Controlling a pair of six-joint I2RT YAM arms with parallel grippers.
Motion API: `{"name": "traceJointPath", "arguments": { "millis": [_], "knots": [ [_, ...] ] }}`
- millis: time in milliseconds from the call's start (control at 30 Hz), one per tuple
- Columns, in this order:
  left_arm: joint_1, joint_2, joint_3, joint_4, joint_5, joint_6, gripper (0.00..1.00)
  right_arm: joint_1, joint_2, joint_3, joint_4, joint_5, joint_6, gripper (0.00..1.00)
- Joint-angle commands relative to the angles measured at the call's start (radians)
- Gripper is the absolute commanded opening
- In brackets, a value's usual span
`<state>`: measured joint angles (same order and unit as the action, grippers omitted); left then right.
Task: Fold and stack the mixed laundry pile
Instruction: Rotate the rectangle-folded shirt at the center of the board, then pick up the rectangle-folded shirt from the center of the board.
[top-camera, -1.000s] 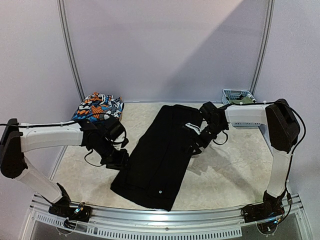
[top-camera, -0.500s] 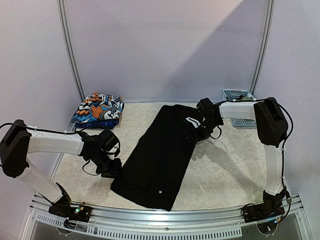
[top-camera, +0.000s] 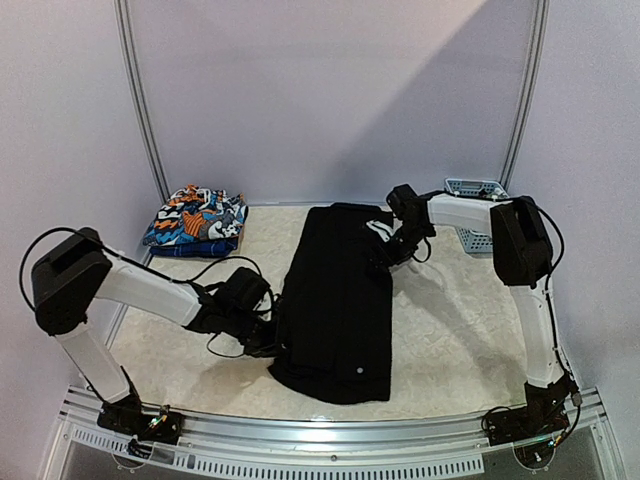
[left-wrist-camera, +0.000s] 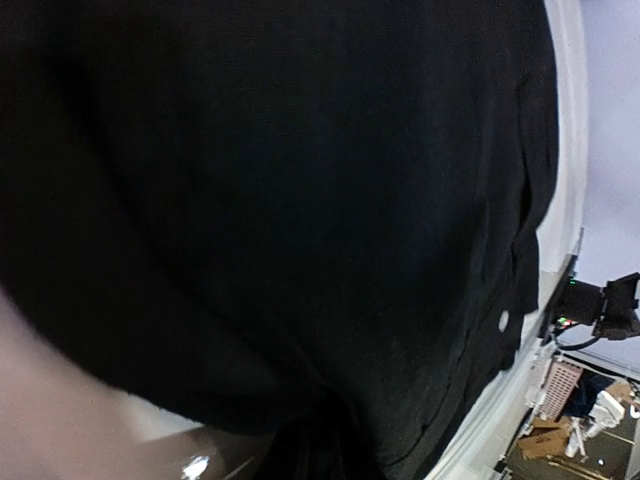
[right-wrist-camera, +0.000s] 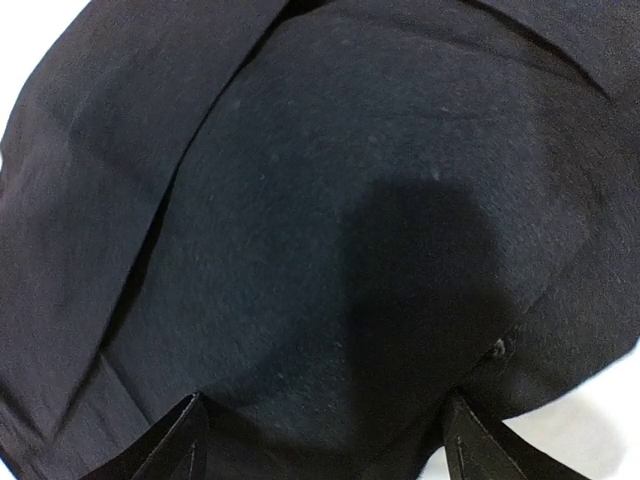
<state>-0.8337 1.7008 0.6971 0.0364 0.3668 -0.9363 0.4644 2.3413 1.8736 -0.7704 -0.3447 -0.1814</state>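
Long black trousers (top-camera: 335, 300) laid flat; right gripper (right-wrist-camera: 322, 402) splayed wide over them, left gripper (top-camera: 268, 338) at their edge, grip unclear; light-blue plastic lattice basket (top-camera: 470, 187), contents unseen.

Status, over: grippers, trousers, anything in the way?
Left gripper at left edge of black trousers, grip unclear. Right gripper open over their far end. Printed stack far-left, clear of both.

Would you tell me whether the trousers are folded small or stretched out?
Stretched out: the trousers lie flat as one long strip down the table. Whether one leg lies over the other, cannot tell.
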Motion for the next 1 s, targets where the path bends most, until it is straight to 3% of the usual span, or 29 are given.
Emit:
{"name": "traceJointPath", "arguments": {
  "millis": [0,100,200,333,400,467,500,533,567,600,667,700,767,833,867,933,967],
  "knots": [
    [-0.101,0.136,0.029,0.034,-0.018,-0.084,0.09,-0.056,0.051,-0.021,-0.08,0.06,-0.007,0.82],
    [-0.12,0.115,0.05,-0.028,-0.043,-0.079,0.13,-0.078,-0.042,-0.099,-0.067,0.03,-0.014,0.88],
    [-0.121,0.018,0.083,-0.257,-0.13,-0.006,0.21,-0.085,-0.205,-0.228,-0.025,0.014,-0.024,0.99],
    [-0.142,-0.163,0.211,-0.608,-0.366,0.201,0.31,-0.086,-0.516,-0.417,0.088,0.019,-0.059,0.99],
    [-0.181,-0.274,0.269,-0.682,-0.552,0.322,0.37,-0.087,-0.685,-0.532,0.185,0.061,-0.08,0.99],
    [-0.217,-0.395,0.298,-0.681,-0.687,0.458,0.41,-0.091,-0.828,-0.642,0.313,0.118,-0.084,0.99],
    [-0.284,-0.525,0.27,-0.575,-0.785,0.733,0.58,-0.116,-0.978,-0.708,0.394,0.237,0.045,0.99],
    [-0.3,-0.565,0.253,-0.532,-0.783,0.822,0.71,-0.129,-0.987,-0.694,0.36,0.152,0.06,0.94],
    [-0.313,-0.601,0.235,-0.488,-0.772,0.903,0.8,-0.136,-0.992,-0.693,0.327,0.037,0.026,0.86],
    [-0.32,-0.625,0.223,-0.452,-0.777,0.966,0.85,-0.138,-0.997,-0.693,0.282,-0.049,-0.043,0.85],
    [-0.329,-0.646,0.221,-0.421,-0.798,1.063,0.9,-0.129,-1.023,-0.713,0.192,-0.207,-0.186,0.98],
    [-0.334,-0.643,0.223,-0.419,-0.816,1.1,0.98,-0.111,-1.045,-0.722,0.13,-0.254,-0.247,0.99],
    [-0.34,-0.617,0.233,-0.421,-0.866,1.146,1.0,-0.044,-1.072,-0.774,0.045,-0.236,-0.432,0.99],
    [-0.343,-0.567,0.252,-0.426,-0.935,1.156,0.99,0.041,-1.104,-0.851,0.017,-0.154,-0.516,0.99],
    [-0.343,-0.542,0.259,-0.408,-1.02,1.125,1.0,0.086,-1.12,-0.895,0.011,-0.122,-0.543,0.98],
    [-0.321,-0.496,0.253,-0.367,-1.391,0.972,1.0,0.164,-1.138,-0.972,0.026,-0.046,-0.589,0.96],
    [-0.281,-0.486,0.267,-0.384,-1.394,0.933,1.0,0.194,-1.144,-1.005,0.034,-0.025,-0.602,0.95]
  ]
}}
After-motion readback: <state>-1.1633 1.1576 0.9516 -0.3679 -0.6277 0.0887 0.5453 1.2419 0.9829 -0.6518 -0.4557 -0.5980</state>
